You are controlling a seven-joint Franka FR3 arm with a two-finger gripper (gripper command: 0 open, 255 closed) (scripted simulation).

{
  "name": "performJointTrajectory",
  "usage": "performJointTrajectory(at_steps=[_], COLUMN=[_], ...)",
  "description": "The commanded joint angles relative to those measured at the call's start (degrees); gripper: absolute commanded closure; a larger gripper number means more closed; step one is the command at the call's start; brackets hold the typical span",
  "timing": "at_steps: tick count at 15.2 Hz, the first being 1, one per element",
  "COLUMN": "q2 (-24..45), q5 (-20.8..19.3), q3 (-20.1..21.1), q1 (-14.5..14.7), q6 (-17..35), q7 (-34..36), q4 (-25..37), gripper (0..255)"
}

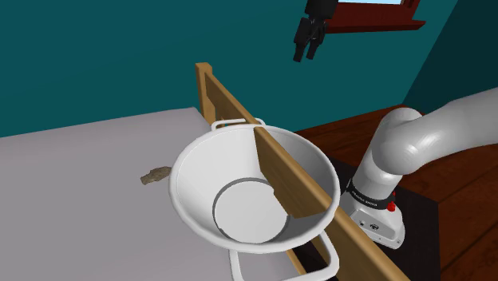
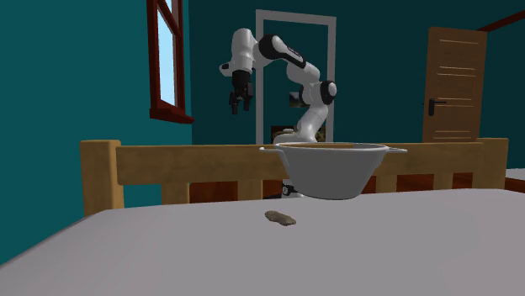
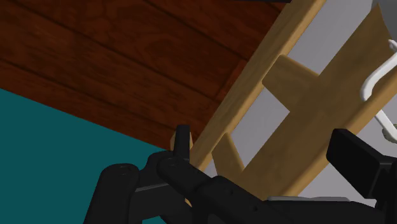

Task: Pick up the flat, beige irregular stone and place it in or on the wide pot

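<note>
1. The white Franka arm with dark joints [image 2: 304, 74] rises from its base beyond the light wooden rail [image 2: 202, 164], bends at the elbow and reaches out high towards the red-framed window [image 2: 167, 59].
2. In the shoulder view the arm's thick white lower link [image 1: 415, 137] leans in from that view's right edge, above the dark wooden floor [image 1: 355, 128].
3. The all-black two-finger end effector [image 1: 307, 54] hangs from the wrist with its fingers pointing down, well above the rail and far above everything on the bed.
4. In the second exterior view the end effector [image 2: 240, 108] shows against the teal wall [image 2: 219, 50], just beside the white door frame [image 2: 294, 15].
5. Its two fingers stand apart with a moderate gap, and nothing is between them.
6. The flat, beige irregular stone [image 1: 155, 175] lies on the grey bed surface [image 1: 72, 207], untouched and far below the end effector.
7. In the second exterior view the stone [image 2: 280, 218] sits in front of the pot and a little to that view's left.
8. The wide grey-white pot with loop handles [image 1: 190, 199] stands near the stone, upright, at the railed edge of the bed.
9. In the shoulder view the wooden rail [image 1: 227, 100] runs straight across the pot's bowl.
10. The wrist view looks down on the rail [image 3: 254, 102] and the floor planks [image 3: 127, 57].
</note>
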Motion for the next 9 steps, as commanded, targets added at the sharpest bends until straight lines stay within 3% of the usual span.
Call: performJointTrajectory(at_steps=[1, 9], q2=[0.0, 7.78], q5=[0.0, 3.83], q3=[0.0, 7.29], q1=[0.0, 4.12], q6=[0.0, 10.23], q7=[0.0, 3.36], q4=[0.0, -1.72], gripper=[0, 0])
